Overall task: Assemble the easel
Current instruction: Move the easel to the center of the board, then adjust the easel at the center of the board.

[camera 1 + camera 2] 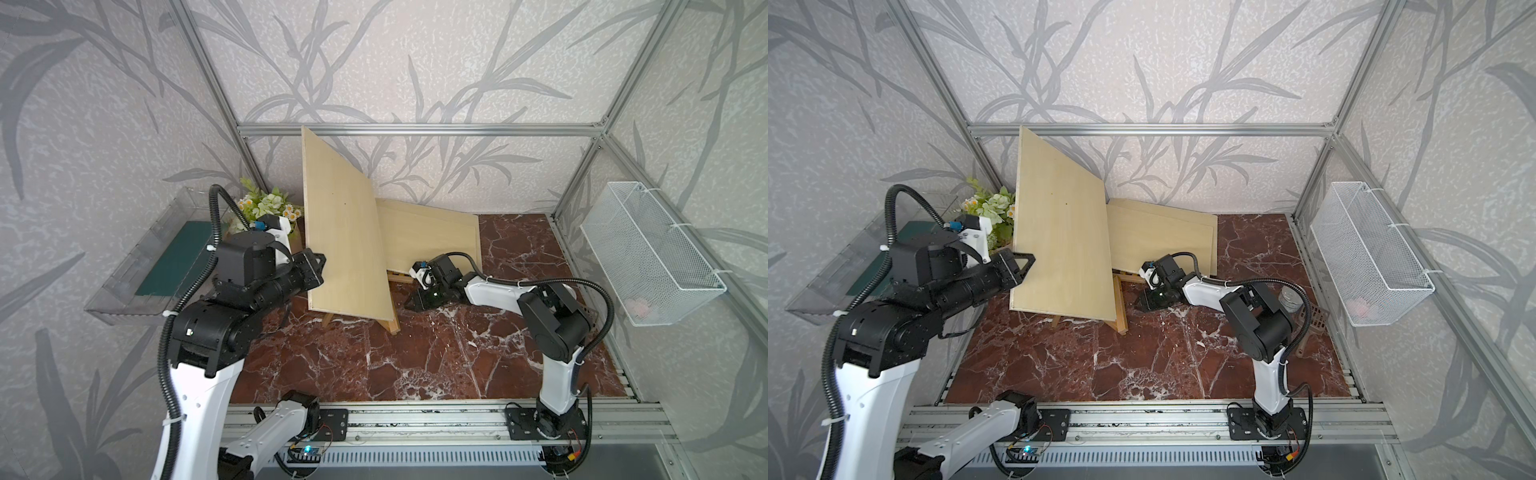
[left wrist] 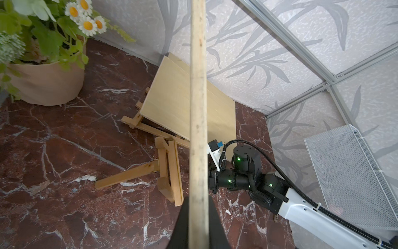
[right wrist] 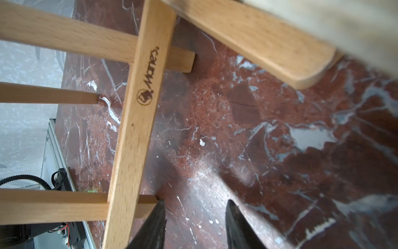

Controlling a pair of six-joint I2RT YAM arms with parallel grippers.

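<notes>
Shows the left gripper (image 1: 318, 266) clamped on the edge of a tilted board (image 1: 345, 241), the easel frame (image 2: 168, 170) on the table (image 1: 415, 365) under its lower edge, the right gripper (image 3: 195, 207) low beside a bar (image 3: 133, 129) with jaws apart and empty: best to close squarely on that bar, slowly.

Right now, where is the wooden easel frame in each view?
In a top view: wooden easel frame pokes out under the tilted board.
In a top view: easel frame, same spot.
Left wrist: easel frame mid-picture, beside the board's edge.
Right wrist: easel frame close up, branded bar.
Shared landmark: red marble tabletop.
</notes>
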